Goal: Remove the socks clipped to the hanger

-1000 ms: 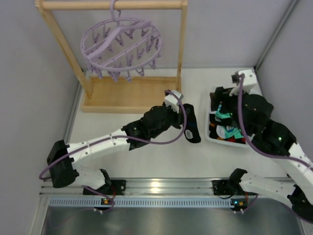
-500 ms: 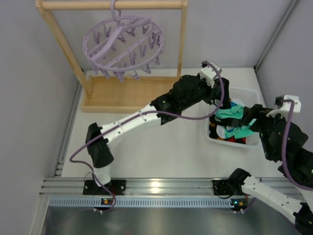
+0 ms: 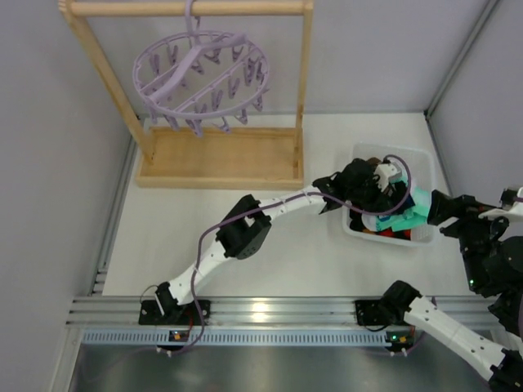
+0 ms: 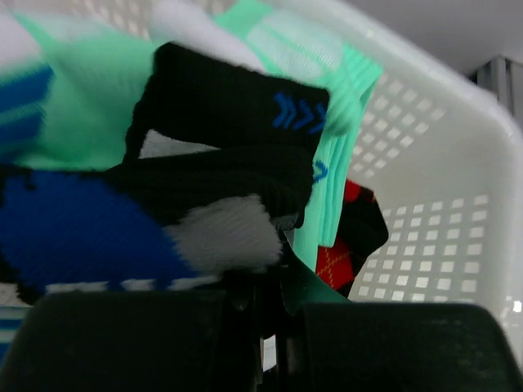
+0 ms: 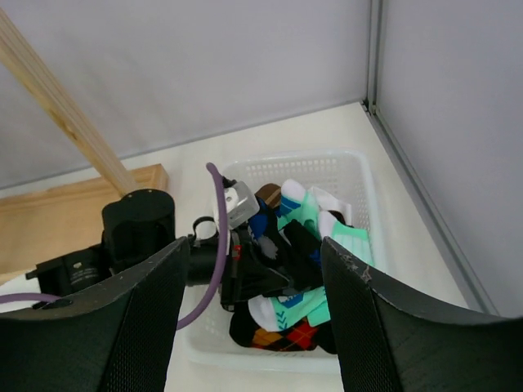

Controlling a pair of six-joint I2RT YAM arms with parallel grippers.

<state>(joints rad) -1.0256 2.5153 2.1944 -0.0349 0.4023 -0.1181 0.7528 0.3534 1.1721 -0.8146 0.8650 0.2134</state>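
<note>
Lilac plastic, the hanger (image 3: 176, 73) hangs from the wooden rack (image 3: 216, 157) at the bench's (image 3: 310, 253) far left, well apart from both arms. The left pincer (image 4: 261, 309) sits inside the white basket (image 3: 409, 153), pressed together on a black sock (image 4: 229, 139) with blue chevrons that lies on top of the other socks (image 5: 298, 237). The right pincer (image 5: 255, 245) hovers near the basket's right edge, spread wide.

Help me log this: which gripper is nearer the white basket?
Left. The left gripper is inside the basket, shut on a black sock; the right gripper hangs outside its rim.
</note>
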